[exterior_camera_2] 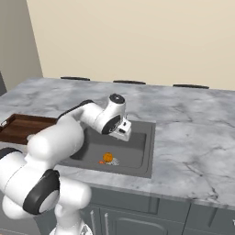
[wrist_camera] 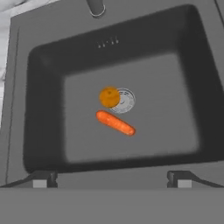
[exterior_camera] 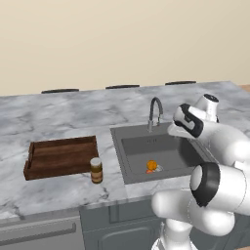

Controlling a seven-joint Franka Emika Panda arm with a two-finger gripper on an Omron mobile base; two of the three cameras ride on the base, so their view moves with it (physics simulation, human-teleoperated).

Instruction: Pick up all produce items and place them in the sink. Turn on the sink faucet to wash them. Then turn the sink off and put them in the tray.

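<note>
The claw [wrist_camera: 112, 181] is hanging above the sink [wrist_camera: 48, 109], its two dark fingertips [wrist_camera: 40, 179] standing wide apart at the near rim and gripping nothing. In the left base view the hand is sitting over the basin's right side, near the spout.

Just below it, on the basin floor, the carrot-like piece [wrist_camera: 115, 123] is lying on its side, angled across the middle of the floor. Right behind it the round orange fruit [wrist_camera: 109, 96] is resting against the silver drain [wrist_camera: 123, 100], overlapping its edge as seen from the hand; whether fruit and carrot are actually touching is hard to tell, though they are lying very close. From the left base view the fruit [exterior_camera: 152, 165] and the sliver of carrot [exterior_camera: 148, 171] are showing near the front wall of the sink [exterior_camera: 128, 168]; from the right base view the fruit [exterior_camera_2: 108, 157] is sitting mid-basin.

At the far rim the faucet [exterior_camera: 154, 113] is rising from its base, the dark spout arching over the sink.

Off to the left on the grey marble surface [exterior_camera: 58, 122], a brown jar with a pale lid [exterior_camera: 96, 170] is standing upright between sink and tray, just beside the tray's near right corner. The wooden tray [exterior_camera: 61, 156] is lying flat, holding nothing visible.
</note>
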